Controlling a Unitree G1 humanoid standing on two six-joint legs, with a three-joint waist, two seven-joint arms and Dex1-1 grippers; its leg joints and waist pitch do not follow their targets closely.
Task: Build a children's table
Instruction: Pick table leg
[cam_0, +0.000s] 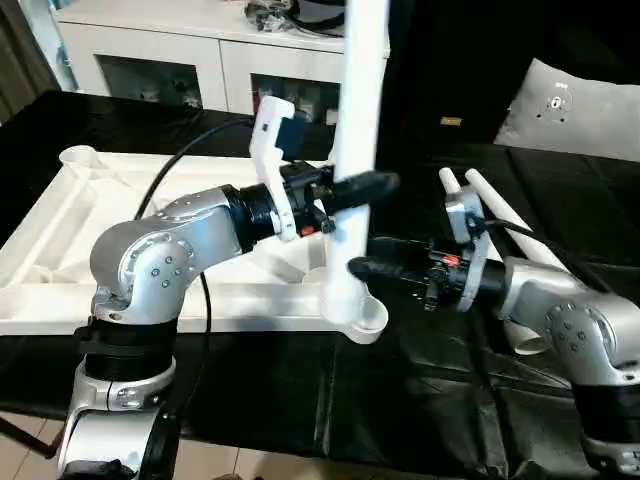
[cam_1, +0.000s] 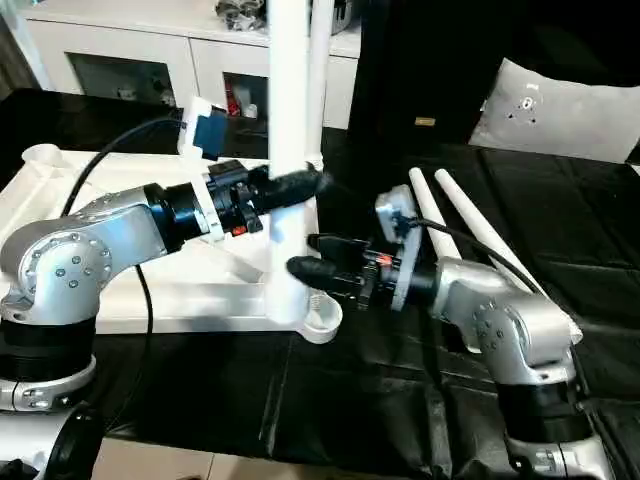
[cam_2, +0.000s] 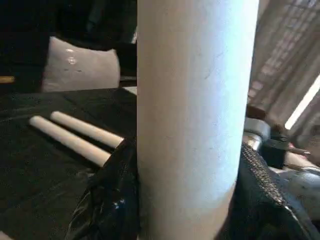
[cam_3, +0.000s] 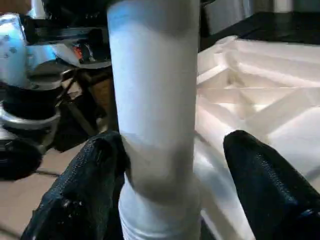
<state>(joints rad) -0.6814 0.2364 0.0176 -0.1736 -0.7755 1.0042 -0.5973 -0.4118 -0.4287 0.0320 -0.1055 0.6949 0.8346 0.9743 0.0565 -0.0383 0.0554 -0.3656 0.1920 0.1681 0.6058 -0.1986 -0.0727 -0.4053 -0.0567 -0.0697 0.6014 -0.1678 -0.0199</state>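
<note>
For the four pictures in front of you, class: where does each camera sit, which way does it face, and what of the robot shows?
Left eye view: on the head, facing forward and down at the upturned table top; both silver forearms show.
Right eye view: a little beside it, same scene, with two spare legs on the black cloth.
Left wrist view: along the left gripper, its jaws hugging the upright leg.
Right wrist view: along the right gripper, jaws around the leg's lower end, one finger off it.
All four share that upright leg.
</note>
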